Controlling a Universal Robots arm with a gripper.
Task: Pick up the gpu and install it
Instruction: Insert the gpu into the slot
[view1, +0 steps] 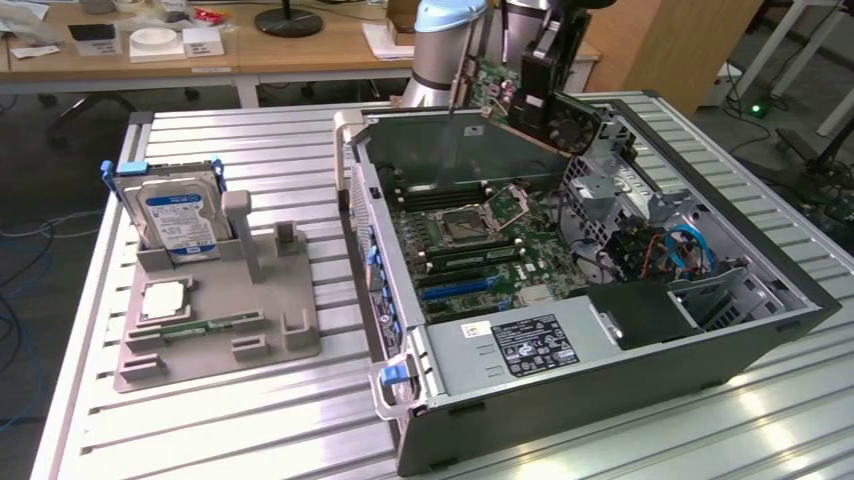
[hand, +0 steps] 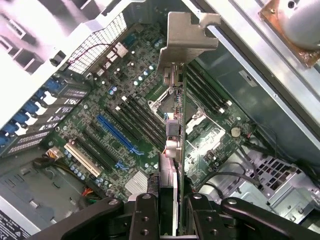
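Gripper: I see it on the end of the arm, above the far end of the open computer case.
Jaws: pinching the gpu, with one finger on each flat face of the card.
Gpu position: held in the air over the case, clear of the motherboard and seated in no slot.
Gpu attitude: tilted in the exterior view, with the green board and dark fan face both showing. In the wrist view I see it edge-on.
Bracket: pale metal, at the end of the card farthest from the jaws.
Motherboard: lies exposed on the floor of the case under the card.
Blue slot: among the long black slots, off to one side of the card's edge and apart from it.
Processor socket: near the middle of the board.
Power supply: at the near end of the case, label facing up.
Holder: grey, on the table, at the exterior view's left of the case.
Hard drive: blue label, standing upright in the holder, well apart from the gripper.
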